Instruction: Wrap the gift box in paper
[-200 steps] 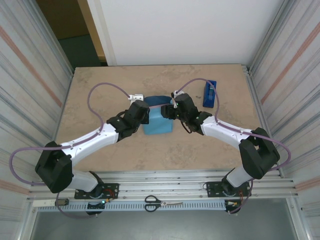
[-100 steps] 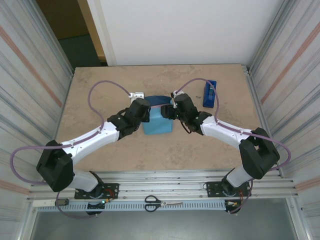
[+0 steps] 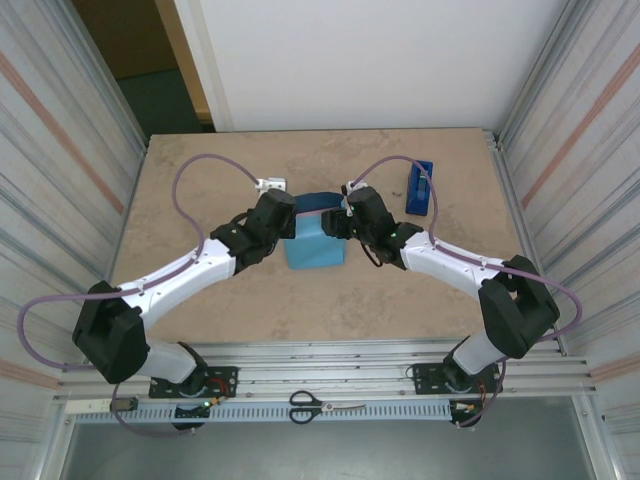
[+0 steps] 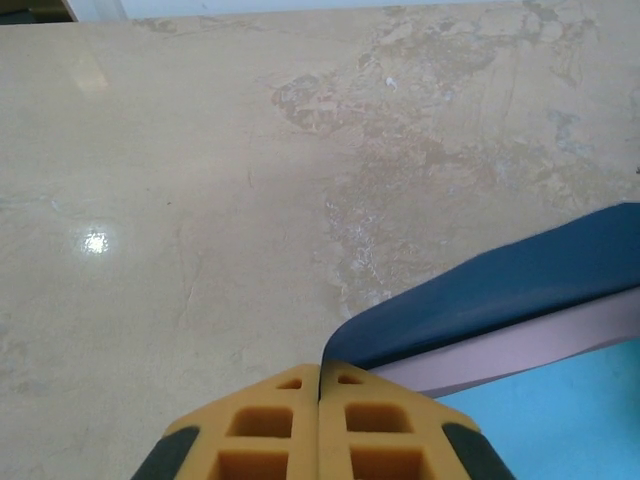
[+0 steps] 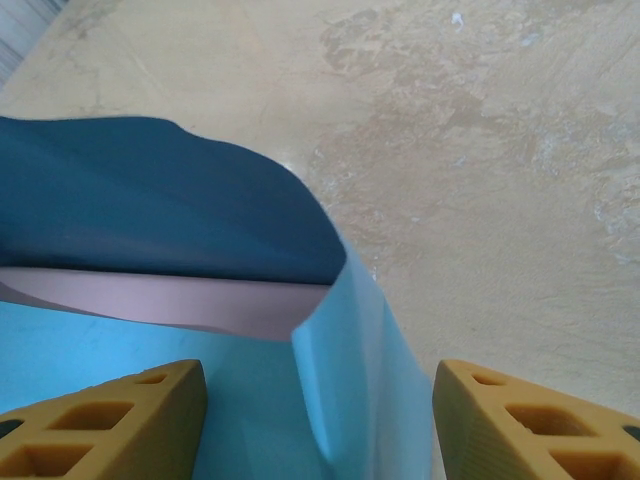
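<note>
Meeting over the middle of the beige marbled tabletop (image 3: pixel 200 180), both arms reach in toward the thin sheet of paper (image 3: pixel 315 250), navy on one face and sky blue on the other, which lies folded over the flat pink marbled gift box (image 5: pixel 170 300). Of the box, a pale pink strip shows between the raised navy flap (image 4: pixel 500 290) and the sky-blue face below it. The left gripper (image 4: pixel 320 395) has its orange fingers (image 4: pixel 260 430) pressed flat together. The corner of the navy flap runs right into the seam at their tips and seems to be pinched there, though the contact itself is hard to make out. The right gripper (image 5: pixel 320 400) stands with its jaws well apart, holding the papered box by its right end, with an upright sky-blue fold of paper (image 5: pixel 350 340) between them. A blocky royal-blue tape dispenser (image 3: pixel 420 187) sits apart toward the far right of the table.
</note>
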Robot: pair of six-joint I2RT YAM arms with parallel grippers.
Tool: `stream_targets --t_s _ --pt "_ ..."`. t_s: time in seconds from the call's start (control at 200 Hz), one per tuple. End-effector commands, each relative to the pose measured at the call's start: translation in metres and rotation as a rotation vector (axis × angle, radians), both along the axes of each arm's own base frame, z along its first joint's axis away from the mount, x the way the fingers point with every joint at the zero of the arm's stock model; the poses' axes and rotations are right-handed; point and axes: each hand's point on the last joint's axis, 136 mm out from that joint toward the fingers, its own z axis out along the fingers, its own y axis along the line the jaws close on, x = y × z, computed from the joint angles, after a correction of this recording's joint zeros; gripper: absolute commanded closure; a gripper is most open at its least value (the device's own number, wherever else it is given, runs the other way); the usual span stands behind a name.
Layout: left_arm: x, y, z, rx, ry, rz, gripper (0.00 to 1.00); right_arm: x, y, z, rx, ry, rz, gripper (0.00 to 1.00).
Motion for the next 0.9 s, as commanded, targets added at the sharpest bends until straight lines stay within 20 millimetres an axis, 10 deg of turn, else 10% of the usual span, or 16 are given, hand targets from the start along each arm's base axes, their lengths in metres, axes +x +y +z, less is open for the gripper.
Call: stream_targets --t_s 0.0,0.461,0.897 --pt "0.005 0.002 0.021 -0.006 -0.035 0.002 0.82 -0.018 -0.005 -0.028 -0.076 0.106 0.007 0.39" --pt "-0.021 0.003 0.029 -0.202 0.072 -0.12 0.14 -0.023 0.011 0.002 -0.002 0.081 0.001 0.4" --pt "-0.038 -0.004 0.012 -0.258 0.123 -0.24 0.03 -0.022 0.005 0.021 -0.003 0.068 -0.012 0.28"
